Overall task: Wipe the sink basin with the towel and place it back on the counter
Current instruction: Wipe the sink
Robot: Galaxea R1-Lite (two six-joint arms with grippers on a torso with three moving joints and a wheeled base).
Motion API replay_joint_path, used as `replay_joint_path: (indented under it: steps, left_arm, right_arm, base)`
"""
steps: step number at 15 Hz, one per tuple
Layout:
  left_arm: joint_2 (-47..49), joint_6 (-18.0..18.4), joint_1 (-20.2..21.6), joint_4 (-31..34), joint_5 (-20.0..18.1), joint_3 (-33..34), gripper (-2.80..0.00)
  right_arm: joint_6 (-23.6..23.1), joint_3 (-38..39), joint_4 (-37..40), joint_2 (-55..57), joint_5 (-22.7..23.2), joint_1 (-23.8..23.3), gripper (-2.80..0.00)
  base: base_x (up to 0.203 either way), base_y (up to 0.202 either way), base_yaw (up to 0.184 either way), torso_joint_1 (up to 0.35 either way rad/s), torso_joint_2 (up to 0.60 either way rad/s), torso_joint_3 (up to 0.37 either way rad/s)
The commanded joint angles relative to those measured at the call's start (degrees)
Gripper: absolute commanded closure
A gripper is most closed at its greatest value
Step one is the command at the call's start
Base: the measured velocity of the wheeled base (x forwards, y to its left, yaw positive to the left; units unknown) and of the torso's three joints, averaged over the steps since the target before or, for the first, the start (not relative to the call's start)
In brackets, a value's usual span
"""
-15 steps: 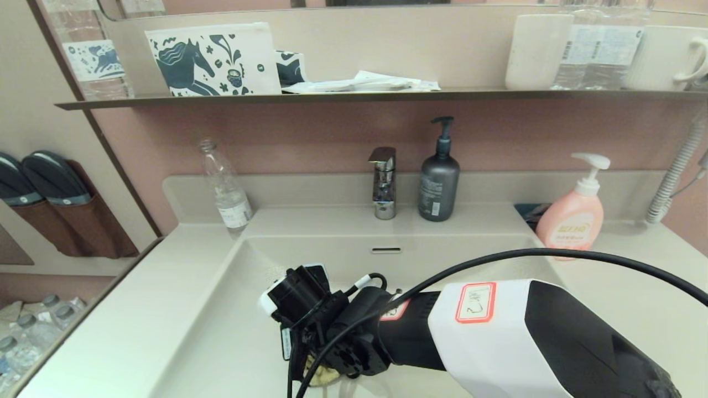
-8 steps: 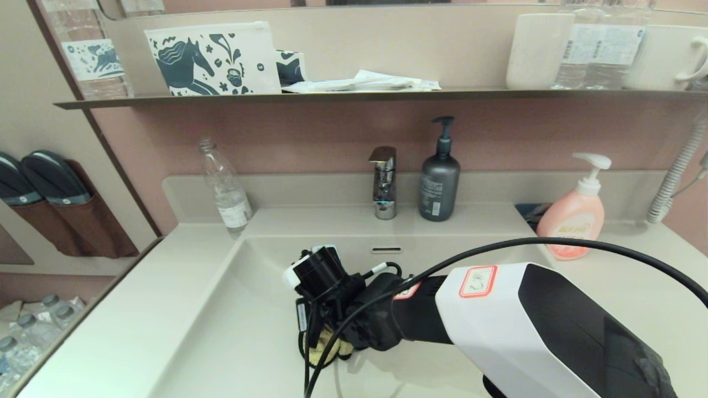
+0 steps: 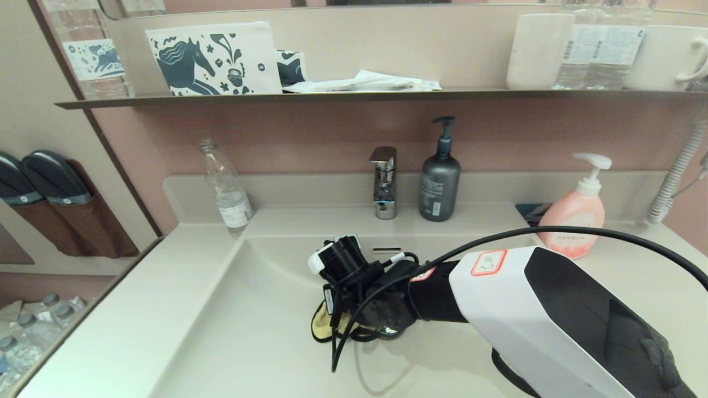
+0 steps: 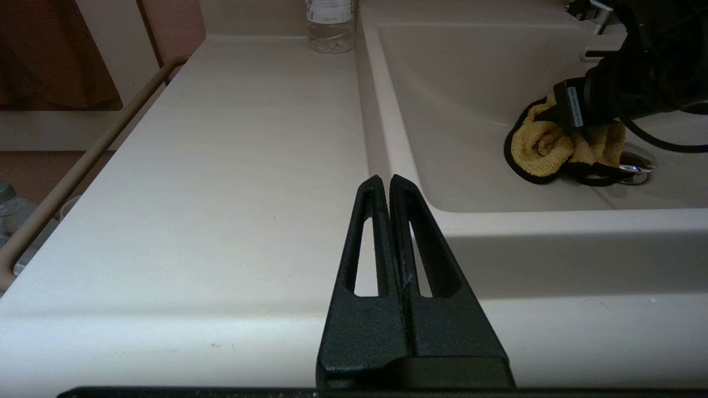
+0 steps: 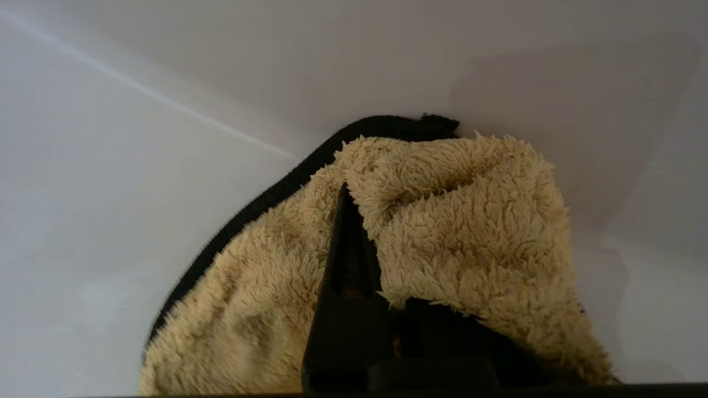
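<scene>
The mustard towel [image 3: 319,326] with dark edging lies bunched on the floor of the cream sink basin [image 3: 243,337], beside the chrome drain plug [image 4: 636,166]. My right gripper [image 3: 354,318] reaches down into the basin and is shut on the towel [image 5: 470,221], pressing it to the basin floor; one black finger [image 5: 343,254] shows and the cloth covers the other. The left gripper [image 4: 385,179] is shut and holds nothing, hovering over the counter [image 4: 221,166] near its front edge, left of the basin [image 4: 459,99].
Behind the basin stand a faucet [image 3: 383,182], a dark pump bottle [image 3: 438,177] and a clear bottle [image 3: 225,188]. A pink soap bottle [image 3: 575,213] sits on the right counter. A dark wall shelf [image 3: 332,98] runs above. My right arm's cable [image 3: 553,237] arcs over the basin.
My right gripper has dragged the towel across the basin floor, from near the front edge back and rightward to the drain. The left arm has not moved.
</scene>
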Motion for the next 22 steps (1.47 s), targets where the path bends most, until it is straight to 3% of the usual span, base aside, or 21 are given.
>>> replay_joint_path:
  steps: [1, 7, 22]
  left_arm:
    - [0.00, -0.04, 0.01, 0.02, 0.00, 0.00, 0.00]
    - [0.00, -0.04, 0.01, 0.02, 0.00, 0.00, 0.00]
    - [0.06, -0.04, 0.01, 0.02, 0.00, 0.00, 0.00]
  right_arm:
    - [0.01, 0.58, 1.97, -2.07, -0.41, -0.94, 0.00]
    - [0.06, 1.74, 5.94, -4.93, -2.84, -4.69, 0.00]
    - [0.25, 9.65, 5.82, -9.78, -3.92, -5.71, 0.00]
  base:
    - [0.000, 0.000, 0.000, 0.000, 0.00, 0.000]
    - [0.000, 0.000, 0.000, 0.000, 0.00, 0.000]
    - [0.000, 0.000, 0.000, 0.000, 0.00, 0.000]
